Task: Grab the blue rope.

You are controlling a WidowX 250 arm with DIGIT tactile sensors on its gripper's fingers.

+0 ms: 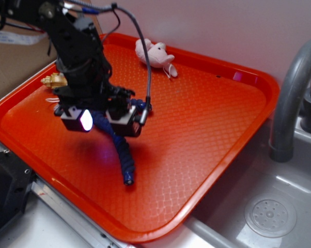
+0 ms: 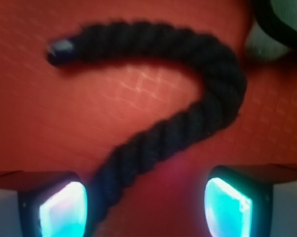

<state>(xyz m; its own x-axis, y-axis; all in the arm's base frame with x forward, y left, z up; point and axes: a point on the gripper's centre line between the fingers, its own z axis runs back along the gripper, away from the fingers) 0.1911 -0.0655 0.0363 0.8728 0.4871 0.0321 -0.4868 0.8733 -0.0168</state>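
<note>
I note the blue rope (image 2: 207, 106) as thick twisted fibre, matt and rough, with 2 glossy end caps. Tray (image 1: 233, 150): orange plastic, cross-hatch texture, slight sheen. Plush toy (image 1: 154, 53): soft pale cloth. Sink (image 1: 295, 206): smooth grey plastic.

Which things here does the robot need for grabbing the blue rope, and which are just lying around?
For the job:
- the blue rope, curled on the orange tray
- the gripper, open, fingers either side of the rope

Just lying about:
- the pink plush toy
- the small gold toy
- the grey faucet by the sink
</note>
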